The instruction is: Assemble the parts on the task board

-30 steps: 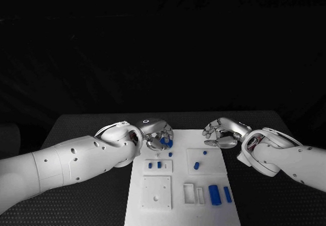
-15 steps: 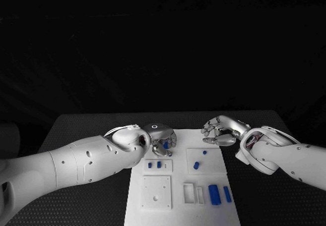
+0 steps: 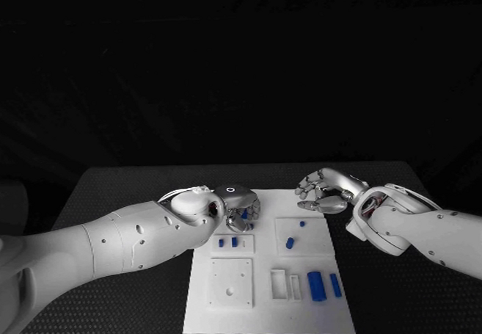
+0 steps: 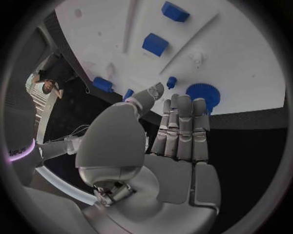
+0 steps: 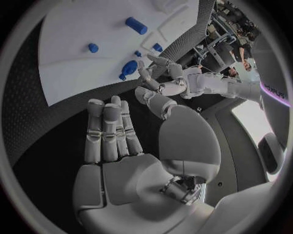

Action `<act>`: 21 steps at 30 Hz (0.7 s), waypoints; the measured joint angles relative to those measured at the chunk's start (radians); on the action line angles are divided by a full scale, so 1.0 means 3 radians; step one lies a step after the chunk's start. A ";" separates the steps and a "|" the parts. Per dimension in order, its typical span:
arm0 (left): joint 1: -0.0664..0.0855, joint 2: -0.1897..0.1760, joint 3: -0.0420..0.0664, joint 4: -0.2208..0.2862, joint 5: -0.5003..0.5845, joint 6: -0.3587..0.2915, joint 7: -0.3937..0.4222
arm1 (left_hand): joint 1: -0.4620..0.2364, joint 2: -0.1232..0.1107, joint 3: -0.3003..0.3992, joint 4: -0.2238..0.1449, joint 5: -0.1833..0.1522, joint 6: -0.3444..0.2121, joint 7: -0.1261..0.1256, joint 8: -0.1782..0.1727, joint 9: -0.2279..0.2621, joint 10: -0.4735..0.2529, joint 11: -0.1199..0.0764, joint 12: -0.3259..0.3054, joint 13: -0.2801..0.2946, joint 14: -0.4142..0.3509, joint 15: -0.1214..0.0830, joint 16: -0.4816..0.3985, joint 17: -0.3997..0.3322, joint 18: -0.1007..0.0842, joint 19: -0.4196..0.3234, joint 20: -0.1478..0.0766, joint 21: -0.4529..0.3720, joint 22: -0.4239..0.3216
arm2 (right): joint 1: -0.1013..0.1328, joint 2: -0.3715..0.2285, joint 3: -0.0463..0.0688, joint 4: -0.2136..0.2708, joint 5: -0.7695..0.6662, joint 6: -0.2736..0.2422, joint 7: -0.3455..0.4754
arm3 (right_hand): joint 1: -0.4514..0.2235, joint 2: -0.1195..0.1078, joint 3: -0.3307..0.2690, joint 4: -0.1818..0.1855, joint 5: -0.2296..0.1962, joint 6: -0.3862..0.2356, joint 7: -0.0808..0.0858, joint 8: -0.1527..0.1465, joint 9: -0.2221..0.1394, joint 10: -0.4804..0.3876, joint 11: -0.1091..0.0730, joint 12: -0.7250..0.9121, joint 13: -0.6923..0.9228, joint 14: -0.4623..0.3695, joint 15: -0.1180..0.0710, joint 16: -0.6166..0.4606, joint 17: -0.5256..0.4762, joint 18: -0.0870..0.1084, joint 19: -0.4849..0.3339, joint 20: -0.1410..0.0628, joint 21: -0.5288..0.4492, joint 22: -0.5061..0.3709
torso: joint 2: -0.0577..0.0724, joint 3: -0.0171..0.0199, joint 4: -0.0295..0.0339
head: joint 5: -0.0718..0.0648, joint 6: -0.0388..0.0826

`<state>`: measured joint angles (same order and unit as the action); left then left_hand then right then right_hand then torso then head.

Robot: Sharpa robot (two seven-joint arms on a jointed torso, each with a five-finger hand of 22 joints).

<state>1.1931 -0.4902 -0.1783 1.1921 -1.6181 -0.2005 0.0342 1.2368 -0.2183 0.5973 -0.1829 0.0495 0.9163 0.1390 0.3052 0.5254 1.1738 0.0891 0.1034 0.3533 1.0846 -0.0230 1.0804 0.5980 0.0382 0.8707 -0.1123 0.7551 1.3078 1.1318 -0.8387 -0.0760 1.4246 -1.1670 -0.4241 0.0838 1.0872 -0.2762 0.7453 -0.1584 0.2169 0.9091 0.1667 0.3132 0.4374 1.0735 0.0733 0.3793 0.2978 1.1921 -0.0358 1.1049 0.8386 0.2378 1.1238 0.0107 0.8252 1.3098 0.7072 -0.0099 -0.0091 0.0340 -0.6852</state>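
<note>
The left hand (image 3: 238, 208) hovers over the far left corner of the white task board (image 3: 238, 314), fingers apart and holding nothing, just above a round, toothed blue part (image 4: 202, 95) lying flat there. The step appears to be reaching for the small blue peg beside it; next it would need closing on it. The right hand (image 3: 325, 195), fingers loosely apart and empty, waits at the board's far right edge above the black counter (image 3: 126, 200).

Both arms reached inward — the left robot hand (image 3: 240, 208) (fingers curled, together) empty, the right robot hand (image 3: 325, 195) loosely curled, empty.
</note>
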 measured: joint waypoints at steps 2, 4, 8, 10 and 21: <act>-0.0015 0.0014 0.0000 -0.0027 -0.0006 0.0001 0.0000 | 0.0006 0.0006 0.0000 0.0000 0.0000 0.0000 0.0000 0.0000 -0.0004 0.0000 0.0000 0.0000 0.0000 0.0008 -0.0008 0.0000 0.0004 0.0001 0.0000 0.0000 0.0000 0.0000 | 0.0001 0.0000 0.0001 0.0003 0.0000 0.0000 0.0000 | 0.0000 0.0000 0.0000 0.0000 0.0000 -0.0003 0.0003 0.0000 0.0000 0.0000 0.0000 0.0000 0.0000 0.0000 0.0000 0.0000 0.0000 0.0000 0.0000 0.0000 0.0000 0.0000 | -0.0001 0.0000 0.0001 | -0.0002 -0.0006; -0.0042 0.0031 0.0000 -0.0049 -0.0015 0.0001 0.0000 | 0.0013 0.0013 0.0000 0.0000 0.0000 0.0000 0.0000 0.0000 -0.0004 0.0000 0.0000 0.0000 0.0000 0.0011 -0.0011 0.0000 0.0004 0.0002 0.0000 0.0000 0.0013 0.0000 | 0.0001 -0.0001 0.0001 0.0007 0.0001 0.0000 0.0001 | 0.0000 0.0000 0.0000 0.0000 0.0000 -0.0003 0.0003 0.0000 0.0000 -0.0001 0.0000 0.0000 0.0000 0.0000 0.0000 0.0000 0.0000 0.0000 0.0000 0.0000 0.0000 0.0000 | -0.0003 0.0000 0.0001 | -0.0004 -0.0010; -0.0058 0.0062 -0.0002 -0.0087 -0.0022 0.0003 0.0000 | 0.0013 0.0013 0.0000 0.0000 0.0000 0.0000 0.0000 0.0000 -0.0008 0.0000 -0.0001 -0.0013 -0.0004 0.0012 -0.0012 0.0015 0.0008 0.0003 0.0001 0.0000 0.0013 0.0000 | 0.0001 -0.0001 0.0003 0.0022 0.0001 0.0000 0.0001 | 0.0000 0.0000 0.0000 0.0000 0.0000 -0.0003 0.0003 0.0000 0.0000 -0.0001 0.0000 0.0000 0.0000 0.0001 0.0000 0.0000 0.0000 0.0000 0.0000 0.0000 0.0000 0.0000 | -0.0004 -0.0001 0.0002 | -0.0005 -0.0013; -0.0060 0.0071 -0.0001 -0.0108 -0.0024 0.0004 0.0001 | 0.0013 0.0013 0.0009 -0.0009 0.0000 0.0000 0.0000 -0.0002 -0.0011 0.0000 -0.0001 -0.0013 -0.0008 0.0012 -0.0012 0.0018 0.0009 0.0003 0.0000 0.0000 0.0029 -0.0001 | 0.0001 -0.0001 0.0003 0.0030 0.0001 0.0000 0.0002 | 0.0000 0.0000 0.0000 0.0000 0.0000 -0.0003 0.0003 0.0000 0.0000 0.0001 0.0003 0.0000 0.0000 0.0004 -0.0003 0.0000 0.0000 0.0000 0.0000 0.0000 0.0000 0.0000 | -0.0004 0.0000 0.0001 | -0.0006 -0.0018; -0.0103 0.0134 0.0000 -0.0226 -0.0031 0.0005 0.0002 | 0.0019 0.0019 0.0009 -0.0009 0.0000 0.0000 0.0000 -0.0023 -0.0022 0.0001 -0.0002 -0.0013 -0.0011 0.0012 -0.0012 0.0064 0.0023 0.0003 0.0013 -0.0011 0.0051 -0.0001 | 0.0002 -0.0003 0.0006 0.0044 0.0002 0.0000 0.0002 | 0.0000 0.0000 0.0000 0.0000 0.0013 -0.0002 0.0002 0.0000 -0.0003 0.0001 0.0012 0.0000 0.0000 0.0006 -0.0004 0.0000 0.0000 0.0000 0.0005 0.0006 0.0000 0.0000 | -0.0006 0.0001 0.0001 | -0.0010 -0.0029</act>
<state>1.1622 -0.4500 -0.1782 1.1244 -1.6273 -0.1988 0.0348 1.2426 -0.2125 0.6000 -0.1855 0.0495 0.9162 0.1390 0.2983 0.5188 1.1740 0.0886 0.0995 0.3499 1.0882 -0.0265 1.0997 0.6048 0.0391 0.8746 -0.1156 0.7704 1.3075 1.1324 -0.8397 -0.0741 1.4377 -1.1663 -0.4241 0.0845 1.0873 -0.2762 0.7453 -0.1585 0.2209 0.9084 0.1674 0.3132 0.4366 1.0738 0.0769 0.3793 0.2979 1.1939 -0.0370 1.1049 0.8386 0.2378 1.1252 0.0125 0.8253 1.3098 0.7054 -0.0097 -0.0087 0.0310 -0.6938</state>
